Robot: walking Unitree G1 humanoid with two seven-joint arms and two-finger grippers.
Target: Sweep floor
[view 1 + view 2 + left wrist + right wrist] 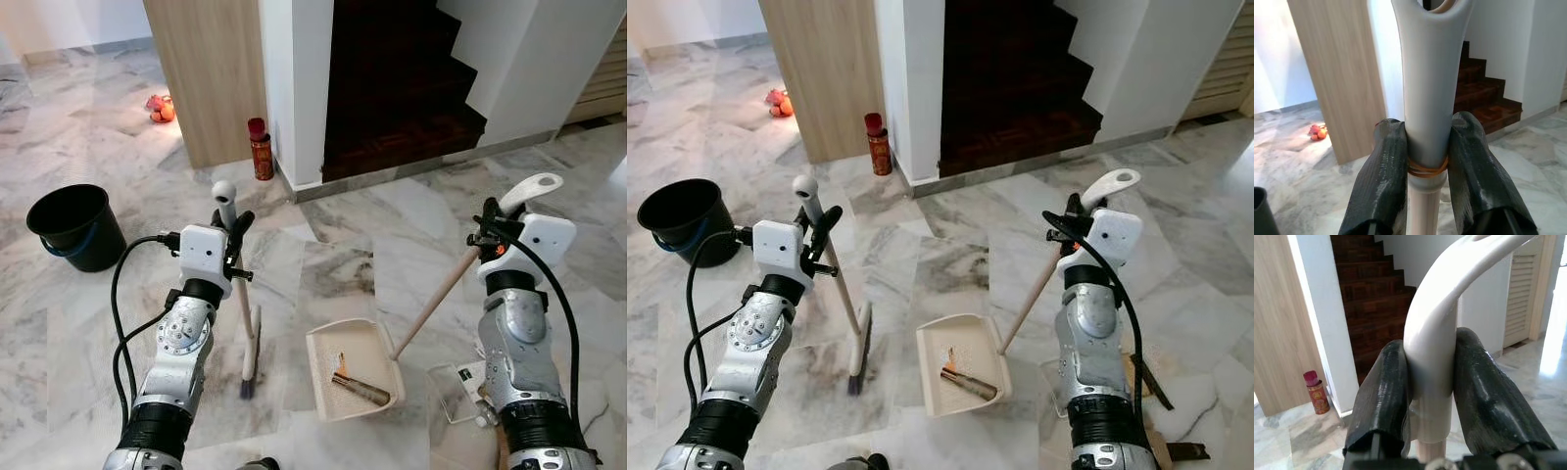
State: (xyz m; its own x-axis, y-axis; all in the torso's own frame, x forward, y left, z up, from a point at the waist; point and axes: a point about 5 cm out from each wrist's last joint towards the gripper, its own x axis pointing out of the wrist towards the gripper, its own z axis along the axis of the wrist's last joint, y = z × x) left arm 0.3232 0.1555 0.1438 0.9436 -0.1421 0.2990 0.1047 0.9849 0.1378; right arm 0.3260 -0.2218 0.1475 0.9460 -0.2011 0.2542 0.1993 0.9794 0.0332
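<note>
My left gripper is shut on the grey top of a broom handle; the broom stands nearly upright, its dark bristle head resting on the marble floor left of the dustpan. My right gripper is shut on the white curved grip of a long-handled dustpan. The cream dustpan tray lies on the floor between my arms, its wooden stick slanting up to the right. Inside the tray lie a brown stick-like scrap and some fine crumbs.
A black bucket stands at the left. A red canister sits by the white wall corner, dark wooden stairs behind it. Orange objects lie far left. Clear wrapping and cardboard scraps lie by my right arm.
</note>
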